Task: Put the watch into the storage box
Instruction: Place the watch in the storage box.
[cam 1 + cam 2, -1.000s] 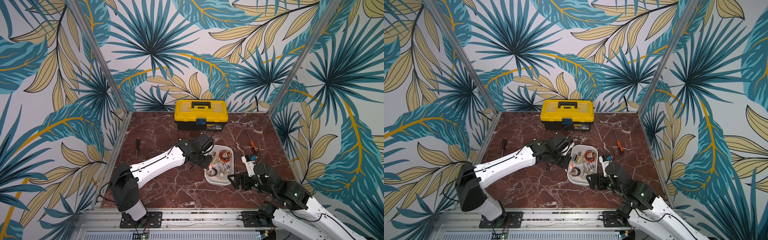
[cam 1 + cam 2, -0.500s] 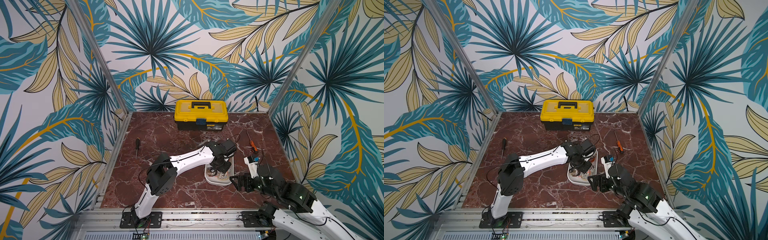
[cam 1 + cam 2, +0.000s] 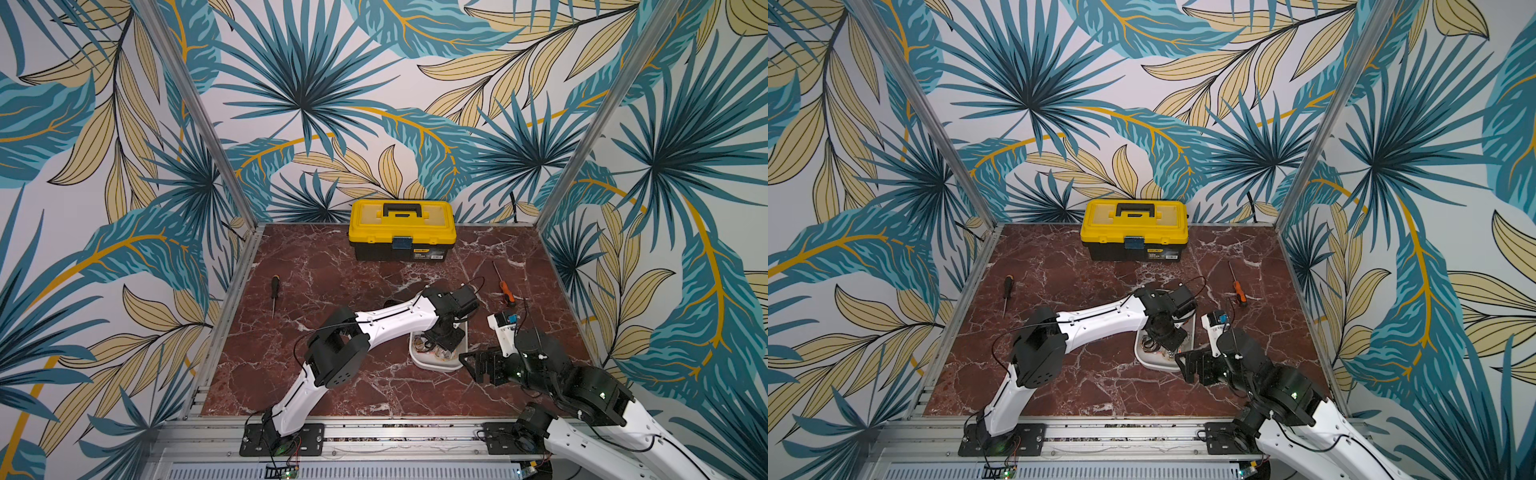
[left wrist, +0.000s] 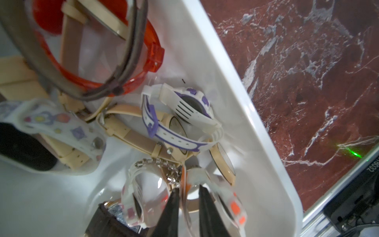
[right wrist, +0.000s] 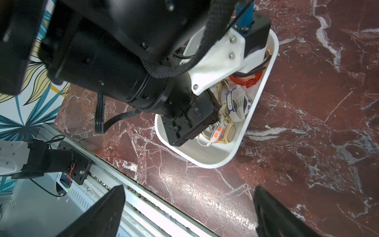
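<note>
Seen in both top views: a red-brown marble table inside leaf-patterned walls, with a white storage box toward the front, right of middle. Stretched across the table, the left arm, with the left gripper dipped into the storage box among a heap of watches. In the left wrist view, jaws only narrowly parted, with the pale strap of a translucent white watch marked with orange squares lying in the gap; hard to tell whether either finger presses on it. Watch already inside the box, toward its near end, just beside a cream round-faced watch. Also in the box: a purple and white watch and an orange-red band. Just off the near end of the box, above the table, the right gripper, jaws spread wide, holding nothing. Against the back wall, a closed yellow-lidded toolbox. Near the left edge, a black screwdriver; to the right, an orange screwdriver; both apart from the box
</note>
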Action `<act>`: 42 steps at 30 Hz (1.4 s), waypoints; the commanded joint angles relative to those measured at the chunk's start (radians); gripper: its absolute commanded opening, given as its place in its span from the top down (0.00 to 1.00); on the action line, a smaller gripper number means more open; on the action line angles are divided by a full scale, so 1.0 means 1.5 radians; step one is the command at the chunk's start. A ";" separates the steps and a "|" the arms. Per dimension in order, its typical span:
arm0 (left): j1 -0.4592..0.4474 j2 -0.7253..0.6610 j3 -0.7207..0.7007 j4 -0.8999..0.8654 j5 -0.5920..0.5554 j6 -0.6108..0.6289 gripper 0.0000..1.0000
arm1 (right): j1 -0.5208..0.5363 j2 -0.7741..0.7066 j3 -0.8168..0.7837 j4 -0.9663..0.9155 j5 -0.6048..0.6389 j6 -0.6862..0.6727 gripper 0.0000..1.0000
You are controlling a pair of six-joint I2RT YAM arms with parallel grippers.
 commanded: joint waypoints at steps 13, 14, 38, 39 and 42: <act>0.001 -0.206 -0.073 0.067 -0.126 -0.036 0.32 | 0.003 -0.005 0.008 0.005 -0.009 -0.006 0.00; 0.005 -0.239 -0.099 0.085 -0.132 -0.041 0.28 | 0.003 -0.003 0.008 0.007 -0.012 -0.008 0.00; 0.030 -1.026 -0.629 0.099 -0.301 -0.161 0.00 | 0.016 0.797 0.485 0.042 -0.153 -0.289 0.07; 0.030 -1.032 -0.633 0.097 -0.300 -0.162 0.00 | 0.015 0.830 0.516 0.015 -0.155 -0.314 0.08; 0.030 -1.044 -0.641 0.086 -0.304 -0.168 0.00 | 0.009 0.898 0.587 -0.030 -0.150 -0.360 0.11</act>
